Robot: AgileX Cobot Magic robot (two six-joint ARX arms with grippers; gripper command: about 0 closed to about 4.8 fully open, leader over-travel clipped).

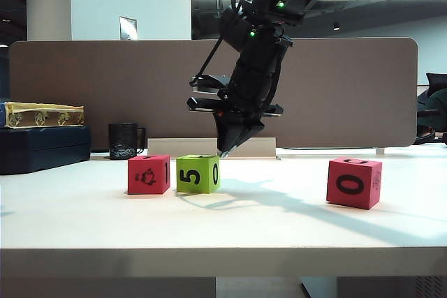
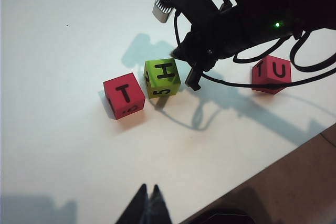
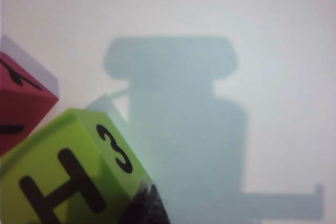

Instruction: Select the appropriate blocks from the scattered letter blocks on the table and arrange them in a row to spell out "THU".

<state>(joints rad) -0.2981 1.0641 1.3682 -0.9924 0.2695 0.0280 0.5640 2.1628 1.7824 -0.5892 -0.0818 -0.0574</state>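
Observation:
Three blocks stand on the white table (image 1: 279, 228). A red block (image 2: 124, 95) shows T on top, and close beside it a lime green block (image 2: 162, 77) shows H. Another red block (image 2: 271, 73) with U on top sits well apart. In the exterior view they are the picture-faced red block (image 1: 148, 174), the green block (image 1: 198, 173) and the red 0 block (image 1: 354, 182). My right gripper (image 3: 149, 199) is shut, holds nothing, and its tips rest against the green block (image 3: 68, 177) at an upper edge. My left gripper (image 2: 148, 190) is shut and empty, high above the table, away from the blocks.
A black mug (image 1: 124, 140) stands at the back left by the tan divider (image 1: 349, 95). A dark box with a patterned case on top (image 1: 43, 137) lies at the far left. The right arm (image 2: 231, 24) reaches across over the row.

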